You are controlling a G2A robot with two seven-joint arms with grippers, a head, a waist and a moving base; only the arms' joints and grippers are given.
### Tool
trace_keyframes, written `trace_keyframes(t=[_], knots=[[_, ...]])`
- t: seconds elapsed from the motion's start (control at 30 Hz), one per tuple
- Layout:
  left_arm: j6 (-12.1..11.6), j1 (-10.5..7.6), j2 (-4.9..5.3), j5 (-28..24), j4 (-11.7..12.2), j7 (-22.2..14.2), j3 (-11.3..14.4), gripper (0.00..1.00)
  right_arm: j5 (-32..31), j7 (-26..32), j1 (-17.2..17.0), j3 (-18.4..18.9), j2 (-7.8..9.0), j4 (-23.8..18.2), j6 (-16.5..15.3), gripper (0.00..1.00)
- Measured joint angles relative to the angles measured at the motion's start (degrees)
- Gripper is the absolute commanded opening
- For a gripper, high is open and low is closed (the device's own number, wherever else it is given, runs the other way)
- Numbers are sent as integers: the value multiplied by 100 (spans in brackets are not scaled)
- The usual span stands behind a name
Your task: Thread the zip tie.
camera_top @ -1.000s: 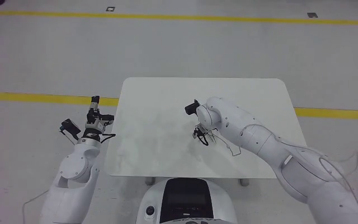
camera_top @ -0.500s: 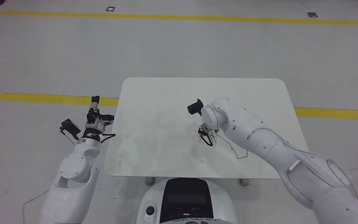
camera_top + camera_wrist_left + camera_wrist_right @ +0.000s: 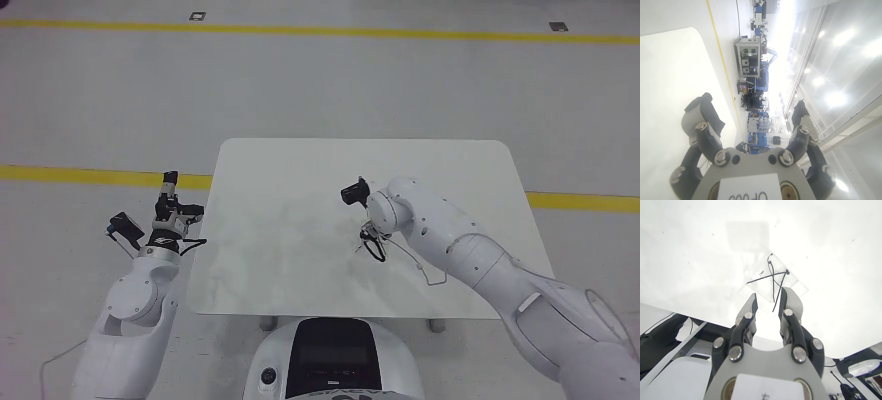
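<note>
**Item 1. Right gripper** [image 3: 768,294]. Jaws spread, nothing pinched. It hangs over the near-middle of the table, fingertips aimed down at the ties. Judged purpose: lined up to close on a strap, with the gap already wide enough to take one.

**Item 2. Zip ties** [image 3: 773,275], black and thin. They lie loose and crossed over one another in an X. There seem to be four, but the count is uncertain where they overlap. One head sits at the far end of a curved strap and another at the crossing's outer arm. The longest tail runs toward the gripper and ends in line with the gap between its fingertips, close beside one inner pad. Whether it touches cannot be told. None looks threaded: no closed loop shows.

**Item 3. Clear square sheet** [image 3: 798,285], flat on the table under the ties. It may be a shallow tray, but raised walls cannot be made out. Contents: the zip ties only, with one tail overhanging its near edge. Judged purpose: it keeps the ties gathered in one known spot.

**Item 4. White table** [image 3: 290,180], carrying the sheet.

**Item 5. Left gripper** [image 3: 753,103]. Jaws wide apart, empty. It is held off the table's left edge and points away from the work, well apart from the ties. Judged purpose: parked until a second end needs holding.
</note>
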Motion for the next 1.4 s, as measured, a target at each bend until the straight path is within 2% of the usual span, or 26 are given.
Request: trace_keyframes(t=[0.57,0.97,1.4], knots=[[0,0,0,0,0,0,0,100,-11,-309,157,-181,-471,993,-142,22],[0,0,0,0,0,0,0,100,75,-439,268,-238,-792,1680,-382,21],[0,0,0,0,0,0,0,100,76,-610,322,-188,-1022,2180,-523,19]])
